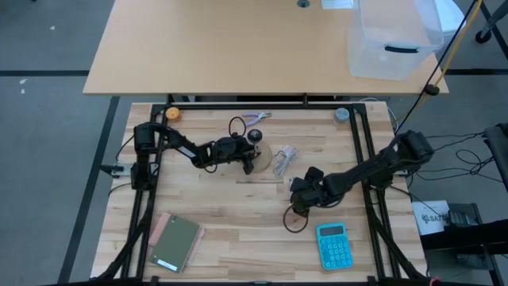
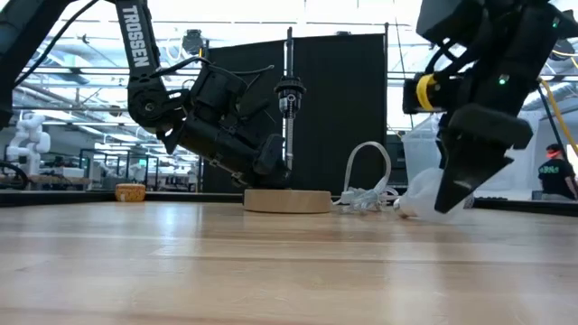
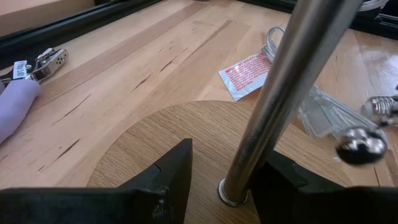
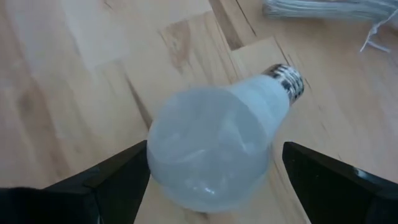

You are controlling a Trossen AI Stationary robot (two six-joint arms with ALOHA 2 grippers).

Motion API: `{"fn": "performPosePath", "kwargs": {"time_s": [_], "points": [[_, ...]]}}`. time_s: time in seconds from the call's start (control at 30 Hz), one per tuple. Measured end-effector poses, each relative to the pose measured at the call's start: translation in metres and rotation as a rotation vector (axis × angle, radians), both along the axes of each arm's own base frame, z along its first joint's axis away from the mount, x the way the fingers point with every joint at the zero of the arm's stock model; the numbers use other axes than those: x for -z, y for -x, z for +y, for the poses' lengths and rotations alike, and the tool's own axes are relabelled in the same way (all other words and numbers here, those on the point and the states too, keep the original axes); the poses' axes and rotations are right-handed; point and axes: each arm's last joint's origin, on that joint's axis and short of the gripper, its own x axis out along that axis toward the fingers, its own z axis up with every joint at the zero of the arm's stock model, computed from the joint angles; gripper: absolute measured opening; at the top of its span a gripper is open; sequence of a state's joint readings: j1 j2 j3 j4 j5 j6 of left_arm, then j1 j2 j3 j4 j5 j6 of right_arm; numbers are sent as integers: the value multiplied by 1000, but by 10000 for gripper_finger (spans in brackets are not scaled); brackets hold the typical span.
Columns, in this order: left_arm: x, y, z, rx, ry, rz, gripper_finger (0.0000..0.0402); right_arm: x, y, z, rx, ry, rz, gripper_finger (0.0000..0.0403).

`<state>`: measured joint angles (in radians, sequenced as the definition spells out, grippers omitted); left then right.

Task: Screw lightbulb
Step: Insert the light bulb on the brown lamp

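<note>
The lightbulb (image 4: 214, 146), whitish with a silvery screw end (image 4: 287, 79), lies on its side on the table. My right gripper (image 4: 211, 186) is open, with one finger on each side of the bulb's round part. It also shows in the high view (image 1: 300, 191), right of centre. The lamp stand is a round wooden disc (image 3: 161, 134) with a metal rod (image 3: 280, 106) carrying the black socket (image 2: 289, 90). My left gripper (image 3: 224, 180) is open low over the disc, its fingers on either side of the rod's foot. It also shows in the high view (image 1: 246, 159). My left gripper has the rod's foot (image 3: 235, 190) between its open fingers, coming in slanting down from the table's left. One finger (image 3: 286, 186) stands close against the rod, but I cannot tell whether it touches the rod or the disc.
A clear plastic wrapper with a coiled cord (image 1: 284, 159) lies right of the disc, a red-and-white label (image 3: 249, 73) beside it. A blue calculator (image 1: 333, 245) is front right, a green notebook (image 1: 176, 242) front left, and purple-handled pliers (image 1: 255, 119) at the back.
</note>
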<state>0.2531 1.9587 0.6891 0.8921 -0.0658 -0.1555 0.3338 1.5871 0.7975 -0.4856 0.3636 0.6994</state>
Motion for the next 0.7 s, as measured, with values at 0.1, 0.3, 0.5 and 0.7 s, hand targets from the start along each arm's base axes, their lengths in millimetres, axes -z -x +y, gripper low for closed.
{"fn": "performPosePath", "kwargs": {"time_s": [0.1, 0.3, 0.5, 0.7], "points": [[0, 0, 0, 0, 0, 0, 149, 4, -2, -1, 8, 8, 8, 352], [0, 0, 0, 0, 0, 0, 149, 9, -8, -3, 12, 7, -15, 352], [0, 0, 0, 0, 0, 1, 149, 9, -9, -5, 25, 26, -28, 339], [0, 0, 0, 0, -1, 1, 149, 9, -9, -6, 19, 29, -25, 276]]}}
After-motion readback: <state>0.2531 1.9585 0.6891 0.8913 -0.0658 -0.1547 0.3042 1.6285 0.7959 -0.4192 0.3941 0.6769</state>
